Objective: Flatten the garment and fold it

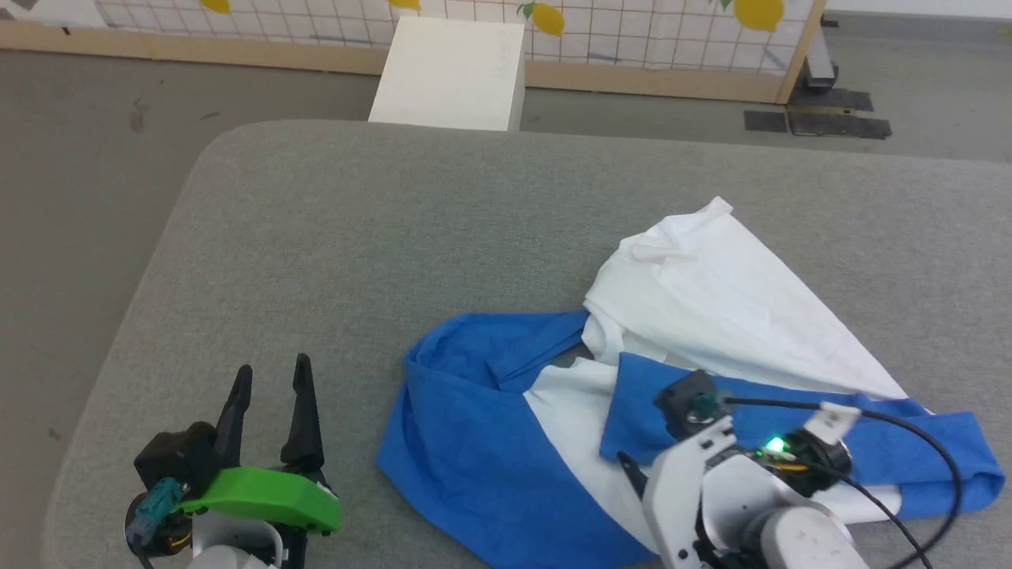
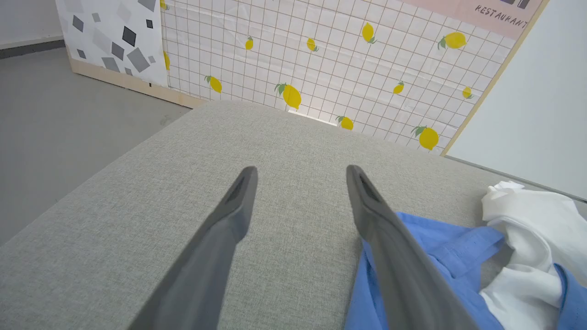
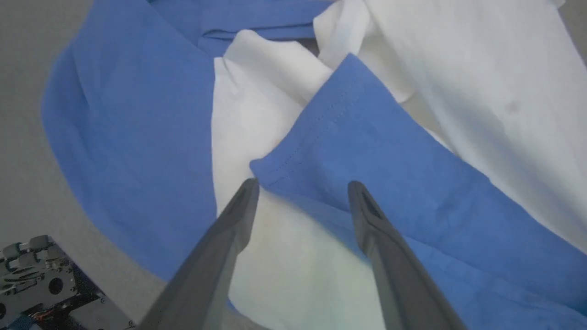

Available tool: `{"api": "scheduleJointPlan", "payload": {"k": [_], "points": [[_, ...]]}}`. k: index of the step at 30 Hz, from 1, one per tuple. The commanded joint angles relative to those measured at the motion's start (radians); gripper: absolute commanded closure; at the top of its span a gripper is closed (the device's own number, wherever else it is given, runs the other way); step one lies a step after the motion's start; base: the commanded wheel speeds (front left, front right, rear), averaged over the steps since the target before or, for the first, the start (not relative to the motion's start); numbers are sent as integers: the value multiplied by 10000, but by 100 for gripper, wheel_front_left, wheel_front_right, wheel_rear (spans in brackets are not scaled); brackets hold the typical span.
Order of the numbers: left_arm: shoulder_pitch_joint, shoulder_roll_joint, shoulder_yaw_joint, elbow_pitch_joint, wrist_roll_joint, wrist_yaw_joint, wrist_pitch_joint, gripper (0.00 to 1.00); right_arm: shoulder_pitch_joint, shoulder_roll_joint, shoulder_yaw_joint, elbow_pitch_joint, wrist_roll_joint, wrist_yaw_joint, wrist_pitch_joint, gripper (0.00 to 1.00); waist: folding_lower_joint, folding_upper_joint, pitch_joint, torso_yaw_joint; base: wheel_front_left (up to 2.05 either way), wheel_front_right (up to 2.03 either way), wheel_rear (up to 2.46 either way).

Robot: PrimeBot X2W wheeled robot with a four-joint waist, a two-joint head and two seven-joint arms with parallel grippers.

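The garment [image 1: 680,371] lies crumpled on the grey padded table [image 1: 356,237], right of the middle. Its white body is bunched toward the far side, and its blue sleeves are spread along the near side. My right gripper [image 3: 302,184] hangs open just over the garment [image 3: 367,151], its tips on either side of a blue sleeve end that lies on white cloth, gripping nothing. In the head view its pale wrist [image 1: 711,490] covers the near part of the shirt. My left gripper [image 1: 273,363] stands open over bare table at the lower left. The garment [image 2: 440,247] lies to the right of that open left gripper [image 2: 301,169].
A white block [image 1: 451,71] stands on the floor just past the table's far edge. Behind it runs a lemon-print panel [image 1: 632,32] on a wooden base. The table's rounded far-left corner [image 1: 229,142] drops to grey floor. A black cable [image 1: 909,427] arcs over the right sleeve.
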Motion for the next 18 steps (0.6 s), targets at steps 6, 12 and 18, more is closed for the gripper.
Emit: {"api": "scheduleJointPlan", "payload": {"k": [6, 12, 18], "points": [[-297, 22, 0, 146, -200, -83, -48, 0, -1016, -182, 892, 1405, -171, -15, -229, 0, 0, 0, 291, 312, 0, 0, 0], [-384, 14, 6, 228, -250, -90, -70, 0, -1416, -48, 785, 2542, -214, -15, -789, 100, 0, 0, 377, 402, 0, 0, 0], [-363, 26, 11, 233, -263, -73, -86, 0, -1521, 135, -150, 2247, 448, -15, -1436, 100, 0, 0, 292, 295, 0, 0, 0]]}}
